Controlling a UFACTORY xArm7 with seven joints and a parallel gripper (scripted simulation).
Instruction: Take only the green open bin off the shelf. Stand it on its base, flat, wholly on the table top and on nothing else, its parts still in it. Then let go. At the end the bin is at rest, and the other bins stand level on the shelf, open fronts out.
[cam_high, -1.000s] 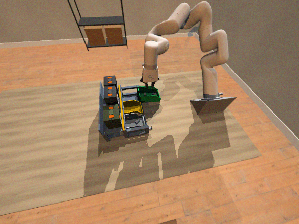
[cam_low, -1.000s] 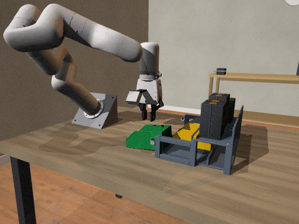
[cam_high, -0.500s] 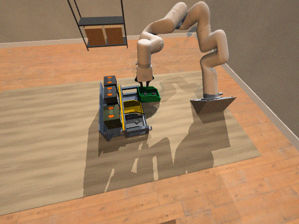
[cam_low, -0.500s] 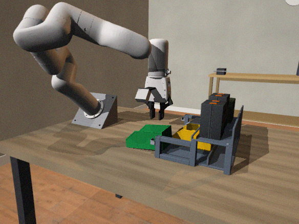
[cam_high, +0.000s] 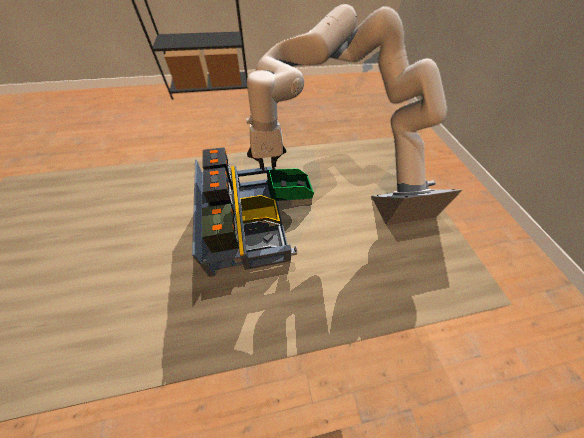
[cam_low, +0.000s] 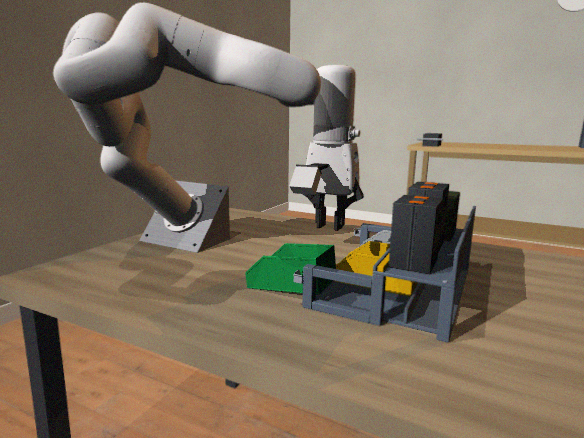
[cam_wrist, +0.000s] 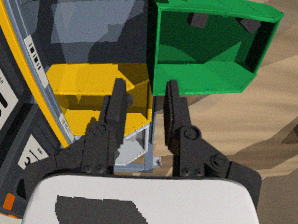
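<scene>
The green open bin (cam_high: 291, 186) (cam_low: 284, 273) (cam_wrist: 208, 52) stands upright on the table top, right beside the far end of the grey shelf (cam_high: 266, 256) (cam_low: 341, 274). Small grey parts (cam_high: 284, 183) (cam_wrist: 197, 20) lie inside it. My gripper (cam_high: 266, 167) (cam_low: 330, 224) (cam_wrist: 145, 93) hovers above the bin's shelf-side edge, clear of it. Its fingers stand a little apart with nothing between them. A yellow bin (cam_high: 259, 209) (cam_low: 364, 258) (cam_wrist: 87, 90) and a grey bin (cam_high: 262, 237) sit in the shelf's front row.
Dark bins with orange marks (cam_high: 215, 185) (cam_low: 416, 230) fill the shelf's back row. The robot's base block (cam_high: 415, 201) (cam_low: 192, 220) stands on the table beyond the green bin. A metal rack (cam_high: 200, 60) and a side table (cam_low: 500, 151) stand far off.
</scene>
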